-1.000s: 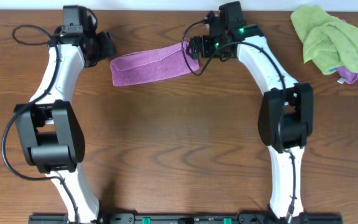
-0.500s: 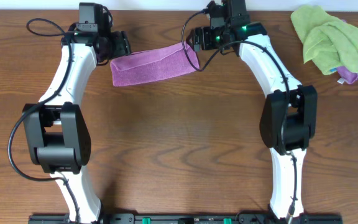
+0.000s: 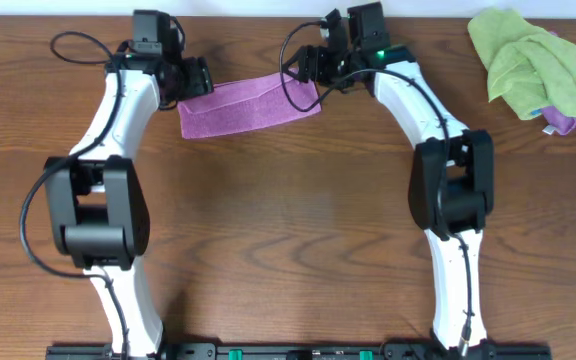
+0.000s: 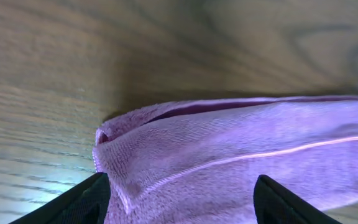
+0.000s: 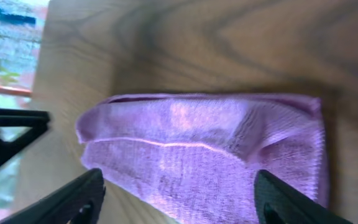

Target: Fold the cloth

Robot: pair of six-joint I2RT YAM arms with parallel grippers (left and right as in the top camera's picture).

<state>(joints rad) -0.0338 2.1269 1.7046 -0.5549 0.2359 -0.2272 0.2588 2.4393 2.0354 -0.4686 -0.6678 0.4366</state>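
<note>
Moving inward, the left tool (image 3: pixel 194 80) now sits at 1 end of the cloth (image 3: pixel 248 108), the right tool (image 3: pixel 306 68) at the other. Both stand open, holding nothing. It lies as a folded band on the counter (image 3: pixel 288 220), seemingly ready for another fold.

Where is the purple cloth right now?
In the overhead view, the purple cloth lies as a folded strip near the far edge of the table, between the left end effector and the right end effector.
</note>
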